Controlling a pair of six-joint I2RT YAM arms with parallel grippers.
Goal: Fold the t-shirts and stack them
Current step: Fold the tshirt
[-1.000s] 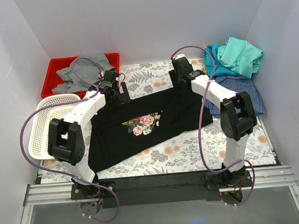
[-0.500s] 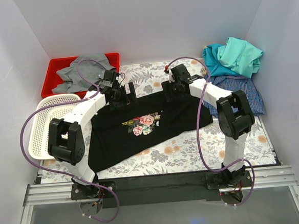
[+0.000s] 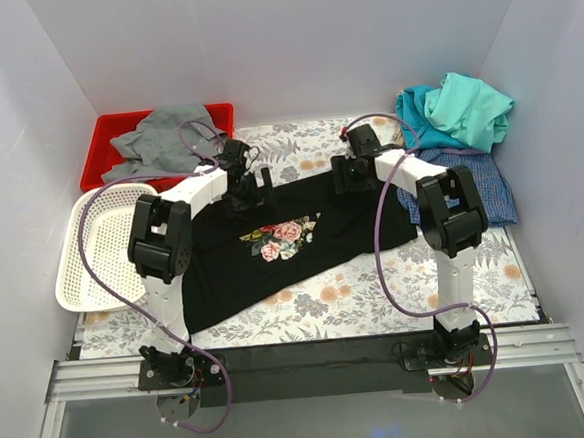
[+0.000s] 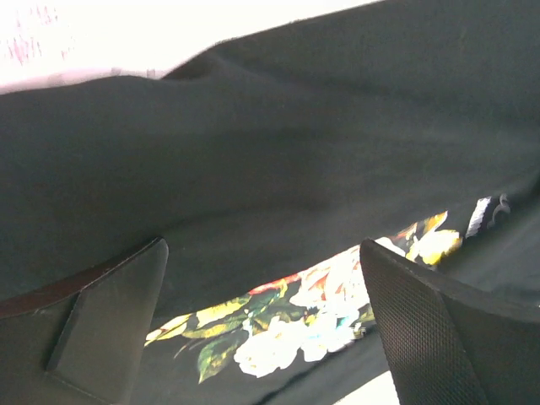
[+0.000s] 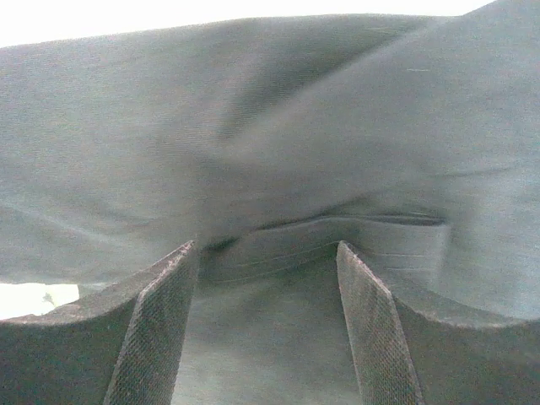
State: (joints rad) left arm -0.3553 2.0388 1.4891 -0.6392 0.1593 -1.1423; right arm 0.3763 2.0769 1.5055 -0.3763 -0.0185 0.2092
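Note:
The large black t-shirt (image 3: 302, 223) lies spread on the floral mat, its pink-rose print (image 3: 278, 240) facing up. My left gripper (image 3: 253, 190) is open and low over the shirt's far edge, left of centre. In the left wrist view its fingers (image 4: 110, 321) stand wide apart over black cloth, with the rose print (image 4: 312, 316) between them. My right gripper (image 3: 347, 175) is open at the far edge, right of centre. In the right wrist view the gripper (image 5: 266, 249) straddles a stitched hem fold (image 5: 329, 234). Teal and mint-green shirts (image 3: 457, 107) are piled at the back right above the blue-checked one (image 3: 475, 181).
A red bin (image 3: 110, 131) with a grey cloth (image 3: 161, 136) stands at the back left. A white mesh basket (image 3: 93, 243) sits at the left edge of the mat. White walls close in the back and both sides.
Both grippers have moved inward and down onto the black shirt's far edge. The left one went right, and the right one came forward and left. The shirt lies much as before.

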